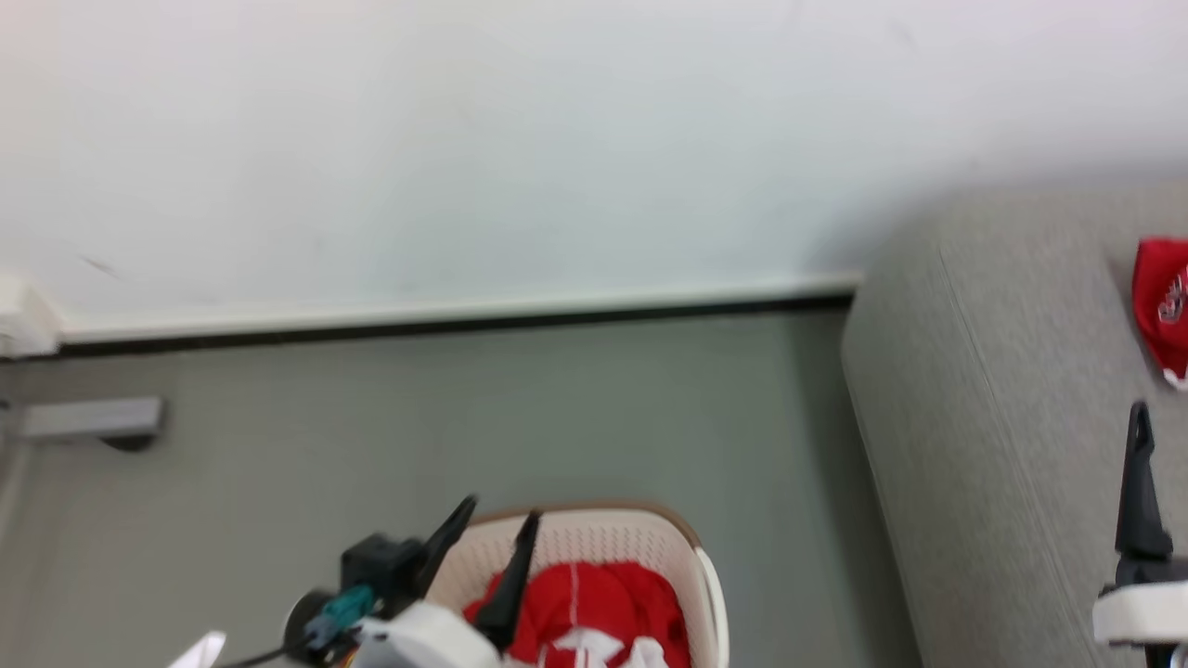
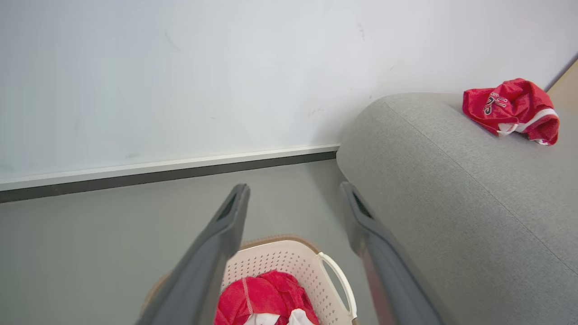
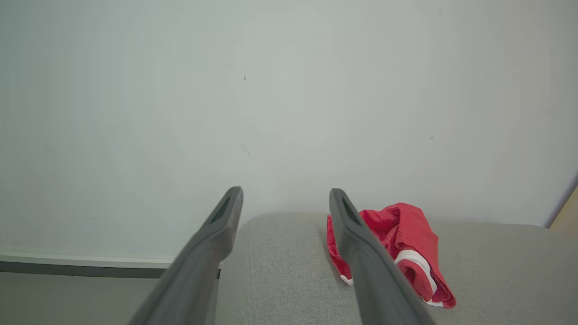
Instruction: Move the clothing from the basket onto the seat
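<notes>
The cream basket (image 1: pixel 682 543) stands on the floor at the bottom of the head view, with red and white clothing (image 1: pixel 603 603) piled inside. My left gripper (image 1: pixel 501 508) hovers open over the basket's left rim, nothing between its fingers; the left wrist view looks past that gripper (image 2: pixel 294 187) down at the basket (image 2: pixel 289 266) and the clothing (image 2: pixel 262 298). The grey seat (image 1: pixel 1002 417) rises at the right, and a red garment (image 1: pixel 1162 306) lies on it. My right gripper (image 3: pixel 285 194) is open above the seat (image 3: pixel 280 271), just left of that garment (image 3: pixel 406 234).
A white wall with a white-and-black baseboard (image 1: pixel 445 315) runs behind the grey floor (image 1: pixel 464 417). A small grey block (image 1: pixel 88 419) sits low at the far left. A strip of floor separates the basket from the seat's rounded end (image 2: pixel 361 149).
</notes>
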Available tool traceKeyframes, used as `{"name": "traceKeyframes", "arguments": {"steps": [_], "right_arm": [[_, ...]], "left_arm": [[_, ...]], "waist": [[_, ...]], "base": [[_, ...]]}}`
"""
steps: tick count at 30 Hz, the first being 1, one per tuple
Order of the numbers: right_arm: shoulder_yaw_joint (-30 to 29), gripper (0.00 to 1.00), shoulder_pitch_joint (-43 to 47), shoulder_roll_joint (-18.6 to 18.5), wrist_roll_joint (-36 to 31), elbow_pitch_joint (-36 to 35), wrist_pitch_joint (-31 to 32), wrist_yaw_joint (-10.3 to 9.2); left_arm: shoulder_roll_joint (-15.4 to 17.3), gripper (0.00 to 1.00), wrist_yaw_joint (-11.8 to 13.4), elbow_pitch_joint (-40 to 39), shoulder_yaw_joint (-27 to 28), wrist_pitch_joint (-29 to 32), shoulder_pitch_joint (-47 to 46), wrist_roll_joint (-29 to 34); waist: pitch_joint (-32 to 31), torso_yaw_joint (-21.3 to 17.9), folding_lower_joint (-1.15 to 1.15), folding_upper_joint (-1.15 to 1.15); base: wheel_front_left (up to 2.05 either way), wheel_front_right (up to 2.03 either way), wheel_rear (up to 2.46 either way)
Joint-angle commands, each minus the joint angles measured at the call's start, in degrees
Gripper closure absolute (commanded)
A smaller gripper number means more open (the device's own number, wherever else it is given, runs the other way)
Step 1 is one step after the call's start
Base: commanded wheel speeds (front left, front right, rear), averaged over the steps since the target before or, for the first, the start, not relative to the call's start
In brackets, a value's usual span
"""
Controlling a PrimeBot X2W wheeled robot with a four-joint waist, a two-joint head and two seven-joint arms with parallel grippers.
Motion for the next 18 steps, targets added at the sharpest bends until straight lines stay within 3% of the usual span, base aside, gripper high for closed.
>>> {"name": "traceKeyframes", "arguments": {"steps": [1,12,18], "right_arm": [[0.8,0.0,2.9,0.2,1.2,-1.0,-0.2,-0.15],[10.8,0.0,12.1,0.5,6.5,1.0,-0.2,-0.16],[12.8,0.0,15.0,0.5,8.8,2.0,-0.2,-0.16]], "left_arm": [[1.2,0.0,1.2,0.2,1.1,-0.3,3.0,-1.1],[3.5,0.0,4.5,-1.8,8.1,-0.6,12.3,0.6],[1.8,0.0,4.4,-4.1,14.9,-0.6,17.1,4.5]], "waist": [[-6.4,5.1,0.03,0.0],[-10.7,8.6,0.03,0.0],[-12.1,8.7,0.03,0.0]], "base": [[0.0,0.0,0.0],[0.0,0.0,0.0],[0.0,0.0,0.0]]}}
